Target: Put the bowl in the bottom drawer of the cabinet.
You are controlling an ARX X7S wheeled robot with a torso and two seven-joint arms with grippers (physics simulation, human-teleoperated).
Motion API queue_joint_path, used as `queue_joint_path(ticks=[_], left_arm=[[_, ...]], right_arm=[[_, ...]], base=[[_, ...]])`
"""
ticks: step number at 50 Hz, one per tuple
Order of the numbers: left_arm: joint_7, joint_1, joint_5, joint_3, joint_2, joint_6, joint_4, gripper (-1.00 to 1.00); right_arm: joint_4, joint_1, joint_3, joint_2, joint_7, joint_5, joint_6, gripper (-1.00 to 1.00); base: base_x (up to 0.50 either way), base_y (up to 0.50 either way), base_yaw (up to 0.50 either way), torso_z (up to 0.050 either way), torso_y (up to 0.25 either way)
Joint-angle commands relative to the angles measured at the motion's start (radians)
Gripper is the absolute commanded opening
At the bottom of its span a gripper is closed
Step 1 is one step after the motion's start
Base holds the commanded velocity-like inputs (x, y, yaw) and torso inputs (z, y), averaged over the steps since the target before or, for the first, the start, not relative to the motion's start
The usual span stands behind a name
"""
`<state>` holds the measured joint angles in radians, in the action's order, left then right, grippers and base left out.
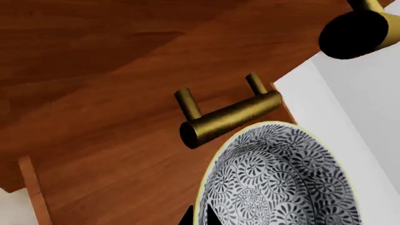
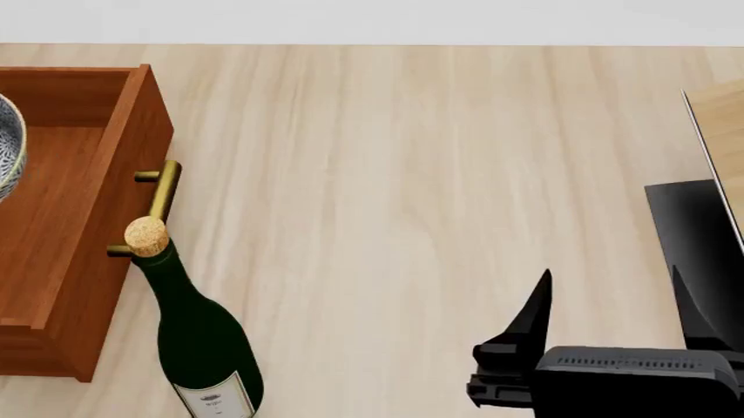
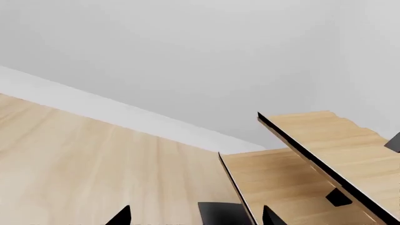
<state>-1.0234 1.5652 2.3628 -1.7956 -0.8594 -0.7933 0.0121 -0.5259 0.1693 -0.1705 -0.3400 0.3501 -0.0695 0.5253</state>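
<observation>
The speckled grey-and-white bowl (image 1: 281, 180) fills the lower part of the left wrist view. My left gripper (image 1: 200, 214) is shut on its yellowish rim, one fingertip on each side of the wall. In the head view only a sliver of the bowl (image 2: 7, 144) shows at the left edge, above the open bottom drawer (image 2: 58, 205), a reddish-brown box with a brass handle (image 2: 160, 202) on its front. The cabinet (image 1: 93, 70) spreads its wood behind the bowl, with a brass handle (image 1: 228, 117) close to the rim. My right gripper (image 2: 616, 305) hangs open and holds nothing.
A dark green corked bottle (image 2: 198, 340) stands right in front of the drawer's handle. A light-wood slanted rack (image 2: 720, 131) on a black base (image 2: 695, 235) stands at the right, beside my right gripper. A second brass handle (image 1: 356, 33) looms close to the left wrist camera.
</observation>
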Motion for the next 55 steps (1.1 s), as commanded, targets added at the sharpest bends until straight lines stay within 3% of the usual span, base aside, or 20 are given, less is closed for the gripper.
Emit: queue_joint_path(ticks=[1, 22, 55], left_arm=[[-0.018, -0.022, 0.027, 0.032, 0.022, -0.027, -0.07, -1.0], [0.0, -0.111, 0.154, 0.067, 0.123, 0.039, -0.322, -1.0], [0.028, -0.197, 0.183, 0.064, 0.219, 0.117, -0.412, -1.0]], right_arm=[[-0.002, -0.009, 0.001, -0.002, 0.004, 0.004, -0.004, 1.0], [-0.033, -0.015, -0.004, -0.01, 0.003, 0.006, 0.023, 1.0], [-0.065, -0.042, -0.004, -0.017, 0.011, 0.015, 0.037, 1.0]], base=[[0.0, 0.0, 0.0, 0.0, 0.0], [0.0, 0.0, 0.0, 0.0, 0.0], [0.0, 0.0, 0.0, 0.0, -0.002]])
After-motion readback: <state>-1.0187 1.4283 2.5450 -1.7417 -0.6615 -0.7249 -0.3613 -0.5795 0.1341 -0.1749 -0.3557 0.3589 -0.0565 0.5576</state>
